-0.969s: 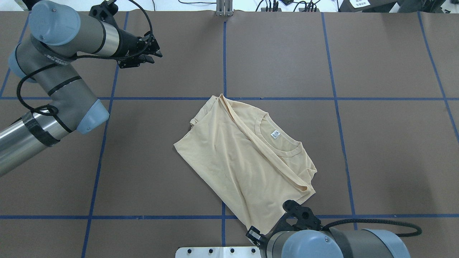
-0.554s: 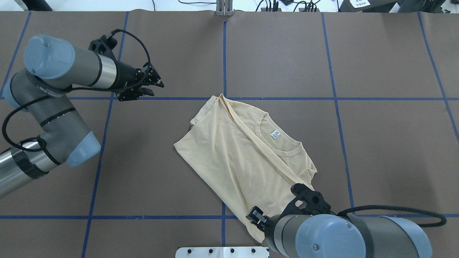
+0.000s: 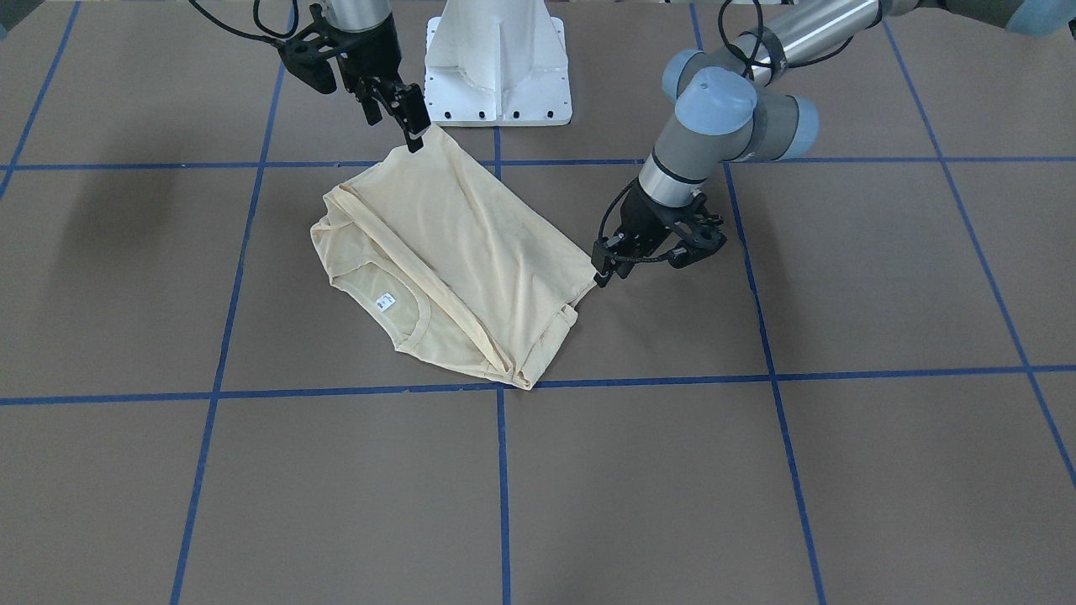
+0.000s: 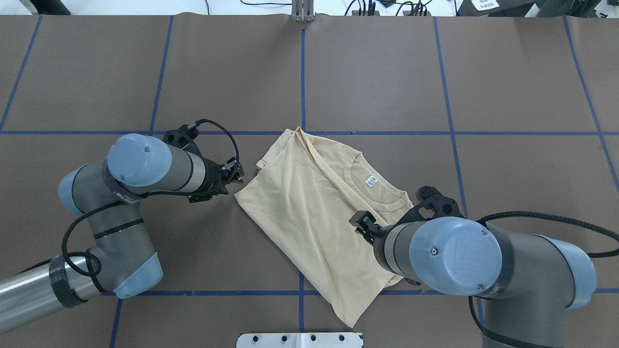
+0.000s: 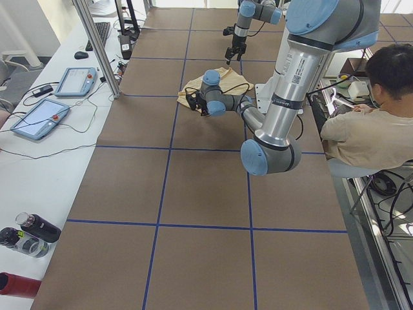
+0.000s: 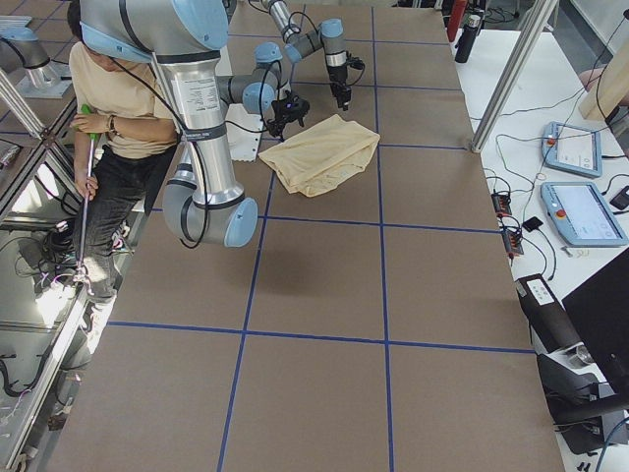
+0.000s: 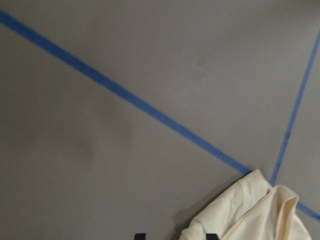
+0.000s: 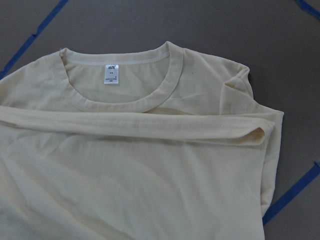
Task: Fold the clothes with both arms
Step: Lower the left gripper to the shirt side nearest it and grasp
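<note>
Locate cream-yellow long-sleeved T-shirt (image 4: 309, 212) folded flat mid-worktop (image 4: 522, 193), neck label (image 4: 371, 181) up. Observe left gripper (image 3: 599, 273) low at shirt's side corner, jaws apart. Observe right gripper (image 3: 414, 134) at hem corner nearest white pedestal (image 3: 498, 63); jaws apart.

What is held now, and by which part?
Apparently nothing: the T-shirt lies flat. The left gripper is open beside a corner; the right gripper is open too.

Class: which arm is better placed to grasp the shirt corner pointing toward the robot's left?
Left. The left gripper sits low beside that corner of the T-shirt, seen by its fingertips in the wrist view; the right gripper hangs high over the shirt.
</note>
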Controlling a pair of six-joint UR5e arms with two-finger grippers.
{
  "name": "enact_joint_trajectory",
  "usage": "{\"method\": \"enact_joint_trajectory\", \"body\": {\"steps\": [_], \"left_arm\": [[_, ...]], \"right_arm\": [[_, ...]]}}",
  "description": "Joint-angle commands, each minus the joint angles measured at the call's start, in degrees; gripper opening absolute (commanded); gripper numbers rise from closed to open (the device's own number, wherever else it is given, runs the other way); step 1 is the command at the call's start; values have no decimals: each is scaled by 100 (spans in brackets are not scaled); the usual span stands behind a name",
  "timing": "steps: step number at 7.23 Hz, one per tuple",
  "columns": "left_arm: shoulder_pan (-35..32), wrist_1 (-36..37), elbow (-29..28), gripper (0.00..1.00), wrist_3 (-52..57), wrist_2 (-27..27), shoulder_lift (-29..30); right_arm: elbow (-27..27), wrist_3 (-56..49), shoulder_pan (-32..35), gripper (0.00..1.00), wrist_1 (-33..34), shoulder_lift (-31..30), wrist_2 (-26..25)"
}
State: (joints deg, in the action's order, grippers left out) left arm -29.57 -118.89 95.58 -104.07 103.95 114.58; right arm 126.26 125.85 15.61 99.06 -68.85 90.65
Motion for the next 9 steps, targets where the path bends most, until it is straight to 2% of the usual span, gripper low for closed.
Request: {"method": "enact_joint_trajectory", "body": {"steps": [1,4,5,7,9], "left_arm": [[189,252,13,50,18,-67,38],[180,253,-4,49,71,-76,90],[171,252,13,46,80,-189,126],[180,253,-74,34,80,-356,152],[171,252,-66,35,80,-357,126]], "right_arm": [[-163,-25,92,100,-1,38,6],[-190,-25,101,100,8,29,6],[-190,-25,92,100,8,29,6],[-199,-25,92,100,104,38,6],[-216,-25,83,100,122,38,6]]}}
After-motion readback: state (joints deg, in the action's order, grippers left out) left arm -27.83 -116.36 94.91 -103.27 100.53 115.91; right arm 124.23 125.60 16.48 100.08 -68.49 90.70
